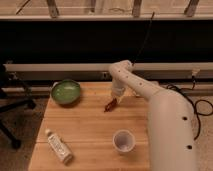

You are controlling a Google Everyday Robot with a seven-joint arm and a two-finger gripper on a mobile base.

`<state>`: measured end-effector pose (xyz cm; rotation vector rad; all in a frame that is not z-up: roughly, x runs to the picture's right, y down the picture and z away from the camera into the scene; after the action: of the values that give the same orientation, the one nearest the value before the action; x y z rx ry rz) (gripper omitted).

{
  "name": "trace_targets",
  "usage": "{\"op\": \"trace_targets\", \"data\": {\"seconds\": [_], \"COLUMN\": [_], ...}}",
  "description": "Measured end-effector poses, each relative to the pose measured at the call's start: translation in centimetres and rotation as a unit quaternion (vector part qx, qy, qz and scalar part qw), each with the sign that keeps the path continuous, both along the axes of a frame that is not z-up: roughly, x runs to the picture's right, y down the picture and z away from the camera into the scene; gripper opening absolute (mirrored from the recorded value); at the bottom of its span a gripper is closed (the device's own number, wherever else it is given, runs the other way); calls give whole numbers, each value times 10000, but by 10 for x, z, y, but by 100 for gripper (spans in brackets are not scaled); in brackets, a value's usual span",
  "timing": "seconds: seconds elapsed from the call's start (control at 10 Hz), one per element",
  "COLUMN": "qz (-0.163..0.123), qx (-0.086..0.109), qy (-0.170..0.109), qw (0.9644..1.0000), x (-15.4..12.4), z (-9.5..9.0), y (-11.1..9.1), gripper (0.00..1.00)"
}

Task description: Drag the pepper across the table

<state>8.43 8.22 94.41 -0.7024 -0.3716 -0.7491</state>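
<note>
1. the gripper [114, 100] hangs low over the far middle of the table [90, 132], right down at the upper end of the pepper [110, 105], at the tip of the white arm [150, 100] reaching in from the right.
2. whether its fingers are clenched on the pepper or merely pressing beside it, the commentator cannot tell from this angle; the wrist hides them.
3. the pepper lies flat on the boards, slanted, its tapered end pointing down and left, roughly midway between the green bowl [66, 92] and the arm's shoulder.
4. to do this well, the arm wants to stay low and keep contact, moving slowly in one straight line so the slim pepper slides along the wood rather than rolling or pivoting out from under the tool.
5. a slim tapered thing like this will likely swing round if pushed off centre, so pressure near its thick end looks safer.
6. around it: the green bowl sits at the far left corner, well apart from the pepper.
7. a white cup [123, 141] stands upright nearer the front, below and slightly right of the pepper.
8. a white tube [58, 146] lies on its side at the front left.
9. bare boards lie left and down-left of the pepper, between bowl and tube; a drag straight towards the front risks nudging the cup.
</note>
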Motion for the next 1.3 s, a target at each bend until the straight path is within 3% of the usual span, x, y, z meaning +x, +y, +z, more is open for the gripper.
{"op": "trace_targets", "data": {"seconds": [1.3], "qz": [-54], "qx": [39], "qy": [-46], "qw": [10000], "x": [13], "z": [-8], "y": [6], "gripper": [0]}}
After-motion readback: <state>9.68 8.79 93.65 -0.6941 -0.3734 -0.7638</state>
